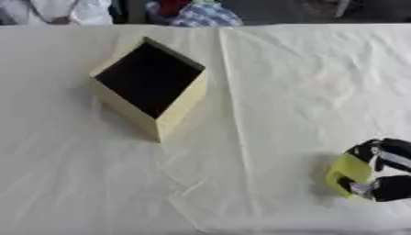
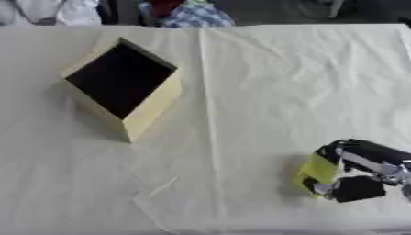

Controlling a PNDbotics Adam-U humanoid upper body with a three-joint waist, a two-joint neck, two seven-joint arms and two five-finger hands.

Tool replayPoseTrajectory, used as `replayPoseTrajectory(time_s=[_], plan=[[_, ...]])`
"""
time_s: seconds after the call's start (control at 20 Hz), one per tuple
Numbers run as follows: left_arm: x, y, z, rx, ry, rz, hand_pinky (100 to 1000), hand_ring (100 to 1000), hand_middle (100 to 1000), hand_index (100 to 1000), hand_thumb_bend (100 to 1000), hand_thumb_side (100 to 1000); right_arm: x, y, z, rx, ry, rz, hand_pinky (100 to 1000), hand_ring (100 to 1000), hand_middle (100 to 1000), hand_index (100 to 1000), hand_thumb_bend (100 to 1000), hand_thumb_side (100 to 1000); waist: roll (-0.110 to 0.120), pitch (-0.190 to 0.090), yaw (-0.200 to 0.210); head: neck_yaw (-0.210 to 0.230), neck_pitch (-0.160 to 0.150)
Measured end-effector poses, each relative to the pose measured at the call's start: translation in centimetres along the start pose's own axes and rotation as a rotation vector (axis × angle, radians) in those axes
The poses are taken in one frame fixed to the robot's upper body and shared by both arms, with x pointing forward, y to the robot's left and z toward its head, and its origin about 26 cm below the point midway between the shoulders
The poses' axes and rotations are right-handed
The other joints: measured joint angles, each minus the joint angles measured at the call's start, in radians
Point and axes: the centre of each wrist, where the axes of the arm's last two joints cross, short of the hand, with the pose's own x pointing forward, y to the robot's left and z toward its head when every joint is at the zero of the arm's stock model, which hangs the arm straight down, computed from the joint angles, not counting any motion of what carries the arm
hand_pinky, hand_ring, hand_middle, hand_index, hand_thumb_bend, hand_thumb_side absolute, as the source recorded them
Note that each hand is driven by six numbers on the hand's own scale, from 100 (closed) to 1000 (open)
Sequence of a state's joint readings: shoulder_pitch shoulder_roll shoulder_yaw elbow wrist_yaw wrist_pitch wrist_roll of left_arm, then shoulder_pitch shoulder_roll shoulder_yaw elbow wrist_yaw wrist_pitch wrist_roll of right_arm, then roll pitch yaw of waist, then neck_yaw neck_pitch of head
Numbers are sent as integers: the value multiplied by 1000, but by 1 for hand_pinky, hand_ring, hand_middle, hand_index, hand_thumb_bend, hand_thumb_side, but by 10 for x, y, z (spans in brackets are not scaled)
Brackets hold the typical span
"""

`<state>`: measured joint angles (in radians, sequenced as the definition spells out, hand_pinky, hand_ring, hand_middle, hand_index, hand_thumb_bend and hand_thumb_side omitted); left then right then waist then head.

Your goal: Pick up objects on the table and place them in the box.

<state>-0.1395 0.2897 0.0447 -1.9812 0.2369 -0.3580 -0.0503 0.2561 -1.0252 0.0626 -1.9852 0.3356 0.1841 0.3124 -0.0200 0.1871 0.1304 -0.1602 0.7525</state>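
Here the right robot hand (image 2: 353, 172) curls around a yellow-green block (image 2: 317, 170) near the desk's (image 2: 241, 92) near right corner, gripping its sides, apparently for lifting. The open box (image 1: 152, 85), dark inside, waits well apart toward the far left.

The box (image 1: 151, 87) stands far left on the table (image 1: 281, 92); the right hand (image 2: 365, 172), near right, apparently holds an object (image 2: 317, 172).

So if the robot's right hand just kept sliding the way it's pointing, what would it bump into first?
The right hand, curled round a yellow-green object, points left across the white cloth. That way looks free to the edge; the box sits farther back, probably off that line.
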Motion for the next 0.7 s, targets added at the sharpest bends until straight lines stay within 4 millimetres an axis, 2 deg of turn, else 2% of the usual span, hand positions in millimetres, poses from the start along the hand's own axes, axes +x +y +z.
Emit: replayPoseTrajectory(time_s=[0.05,0.2,0.3,0.7], plan=[[0,0,0,0,0,0,721,812,876,668,100,713,0,-4,0,-24,0,-9,505,546,505,733,100,309,0,0,0,0,0],[0,0,0,-1,1,0,721,812,876,667,100,712,1,-16,-1,-100,-23,-29,497,539,502,732,100,213,0,0,-1,2,0],[0,0,0,-1,2,0,721,812,876,667,100,712,1,-24,-1,-153,-51,-38,495,536,502,733,100,187,-1,-1,-2,3,0],[0,0,0,-4,5,0,721,813,876,668,100,712,10,-65,0,-360,-167,2,515,547,511,744,100,197,-6,-5,1,6,-9]])
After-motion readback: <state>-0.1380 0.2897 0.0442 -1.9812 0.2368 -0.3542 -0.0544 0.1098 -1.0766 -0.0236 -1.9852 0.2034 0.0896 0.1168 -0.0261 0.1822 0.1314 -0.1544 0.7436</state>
